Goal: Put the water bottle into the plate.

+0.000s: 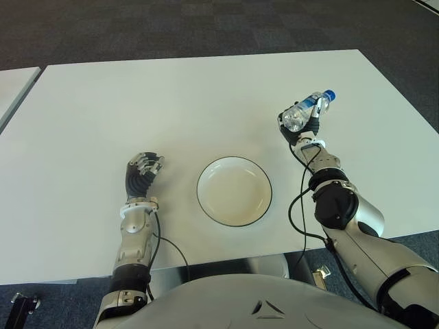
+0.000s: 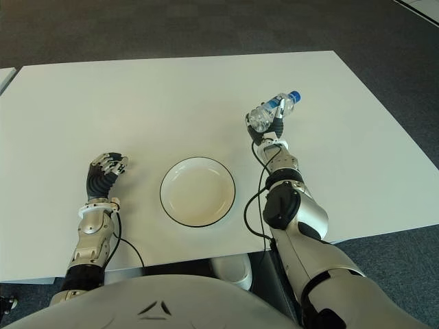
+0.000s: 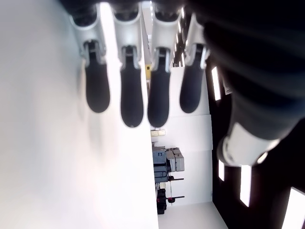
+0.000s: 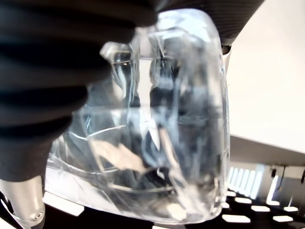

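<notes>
My right hand [image 1: 306,122] is shut on a clear water bottle [image 1: 306,111] with a blue cap, held tilted above the table, up and to the right of the plate. The right wrist view is filled by the bottle [image 4: 152,124] with dark fingers [image 4: 52,62] wrapped around it. A white plate [image 1: 234,190] with a dark rim lies on the table near the front edge, holding nothing. My left hand [image 1: 143,171] shows left of the plate, its fingers [image 3: 128,90] half-curled and holding nothing.
The white table [image 1: 178,103] spreads wide behind and beside the plate. A second table's edge [image 1: 14,86] shows at the far left. Dark carpet [image 1: 206,27] lies beyond the far edge.
</notes>
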Motion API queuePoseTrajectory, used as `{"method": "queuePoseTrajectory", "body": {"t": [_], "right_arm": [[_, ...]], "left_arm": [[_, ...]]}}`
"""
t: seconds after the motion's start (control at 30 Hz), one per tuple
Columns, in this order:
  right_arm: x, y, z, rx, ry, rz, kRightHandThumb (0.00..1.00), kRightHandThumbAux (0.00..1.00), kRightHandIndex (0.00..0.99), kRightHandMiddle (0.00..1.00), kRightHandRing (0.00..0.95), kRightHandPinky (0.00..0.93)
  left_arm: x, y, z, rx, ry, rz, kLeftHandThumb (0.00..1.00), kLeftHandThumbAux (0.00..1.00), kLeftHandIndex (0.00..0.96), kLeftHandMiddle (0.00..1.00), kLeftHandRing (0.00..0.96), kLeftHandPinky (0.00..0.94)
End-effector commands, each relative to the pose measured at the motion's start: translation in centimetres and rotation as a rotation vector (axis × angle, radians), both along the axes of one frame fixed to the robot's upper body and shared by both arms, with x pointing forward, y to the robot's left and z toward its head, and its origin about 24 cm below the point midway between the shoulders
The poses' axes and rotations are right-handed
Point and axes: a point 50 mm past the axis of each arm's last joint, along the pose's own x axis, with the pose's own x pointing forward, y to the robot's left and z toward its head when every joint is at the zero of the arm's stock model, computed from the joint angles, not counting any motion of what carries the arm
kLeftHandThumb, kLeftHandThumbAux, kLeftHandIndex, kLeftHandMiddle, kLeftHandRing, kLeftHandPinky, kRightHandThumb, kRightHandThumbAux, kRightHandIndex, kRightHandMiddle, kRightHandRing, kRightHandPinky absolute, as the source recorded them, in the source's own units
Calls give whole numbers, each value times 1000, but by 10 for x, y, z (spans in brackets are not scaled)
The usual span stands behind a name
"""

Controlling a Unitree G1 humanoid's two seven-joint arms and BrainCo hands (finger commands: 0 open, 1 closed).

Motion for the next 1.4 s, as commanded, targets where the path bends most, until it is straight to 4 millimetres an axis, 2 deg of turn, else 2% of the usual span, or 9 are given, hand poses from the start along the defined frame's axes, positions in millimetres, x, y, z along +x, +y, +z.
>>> {"method": "queuePoseTrajectory", "body": {"t": [0.03, 0.1, 0.3, 0.63, 0.9, 1.0, 1.1, 1.17, 1.4], "right_arm": [[0, 9, 12, -51, -141, 69, 718, 718, 439, 893, 899, 902], [-2, 11, 15, -73, -170, 80, 718, 718, 439, 894, 900, 904], [-14, 23, 37, -307, -324, 140, 718, 718, 439, 898, 899, 892], [-45, 40, 54, -630, -502, 161, 717, 717, 439, 893, 888, 883], [-60, 45, 64, -841, -681, 169, 716, 717, 440, 884, 883, 878], [-70, 48, 73, -1018, -820, 153, 715, 716, 440, 876, 880, 870], [-76, 54, 78, -1122, -913, 128, 712, 717, 440, 883, 883, 877], [-82, 63, 84, -1224, -999, 117, 711, 717, 440, 896, 891, 888], [-94, 67, 87, -1516, -1096, 194, 707, 718, 439, 911, 897, 888]], "left_arm": [[-7, 0, -10, -13, 75, 18, 834, 675, 426, 471, 502, 486], [-7, -1, -10, -12, 76, 18, 834, 675, 427, 469, 499, 483], [-6, -1, -9, -9, 71, 13, 834, 675, 428, 467, 493, 482], [-6, -1, -10, -32, 61, 0, 834, 675, 427, 470, 503, 494], [-5, -1, -11, -36, 54, -2, 834, 674, 427, 471, 511, 499], [-5, -1, -11, -28, 51, 3, 834, 675, 425, 472, 513, 499], [-5, -2, -12, -24, 51, 6, 834, 675, 426, 472, 512, 494], [-5, -3, -12, -22, 51, 7, 834, 674, 427, 471, 508, 490], [-5, -5, -11, -25, 57, 13, 835, 674, 431, 468, 503, 487]]}}
